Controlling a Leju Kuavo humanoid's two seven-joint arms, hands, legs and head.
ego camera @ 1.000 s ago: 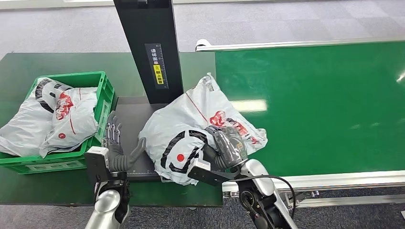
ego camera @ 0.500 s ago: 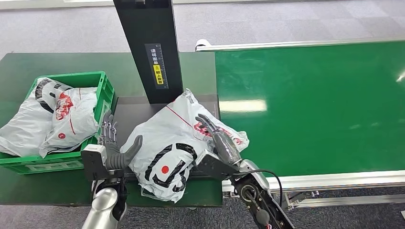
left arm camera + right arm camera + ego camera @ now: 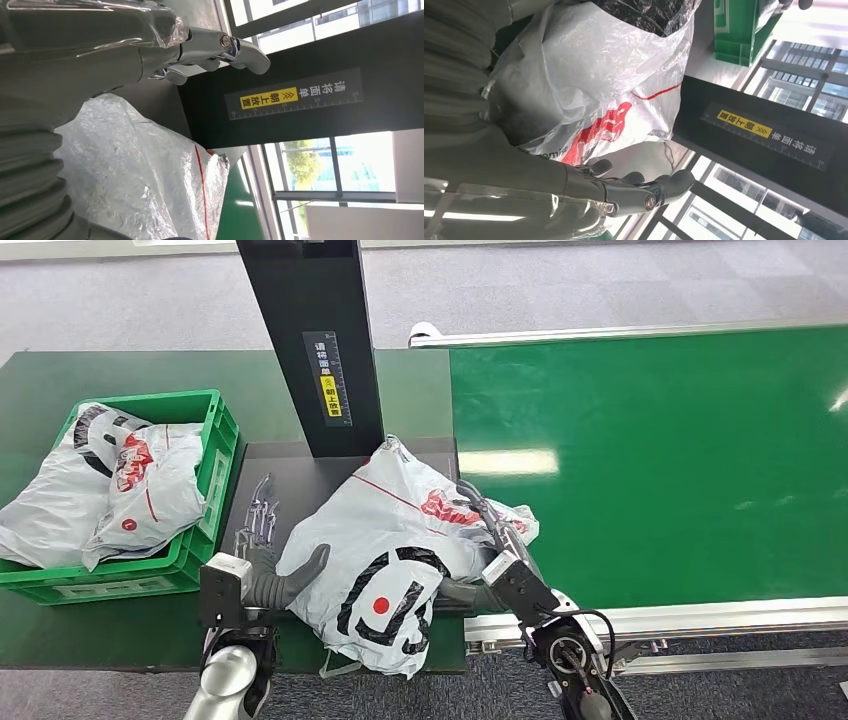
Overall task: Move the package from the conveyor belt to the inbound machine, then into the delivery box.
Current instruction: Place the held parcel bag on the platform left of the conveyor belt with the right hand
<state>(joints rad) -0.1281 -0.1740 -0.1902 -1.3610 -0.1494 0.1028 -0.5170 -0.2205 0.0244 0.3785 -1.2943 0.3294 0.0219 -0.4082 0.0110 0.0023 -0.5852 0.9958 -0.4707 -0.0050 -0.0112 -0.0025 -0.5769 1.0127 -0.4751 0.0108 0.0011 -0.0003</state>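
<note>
Since a second ago, shifted a little on the dark plate of the inbound machine: package, now below the black post, near corner drooping over the table's front edge. Flanked by both hands, fingers spread, neither closed round it; left hand against its left side, right hand against its right. Looks like the machine step still under way; only after that, lifting it left over the rim of the delivery box, already holding other bags; little room beside the post.
</note>
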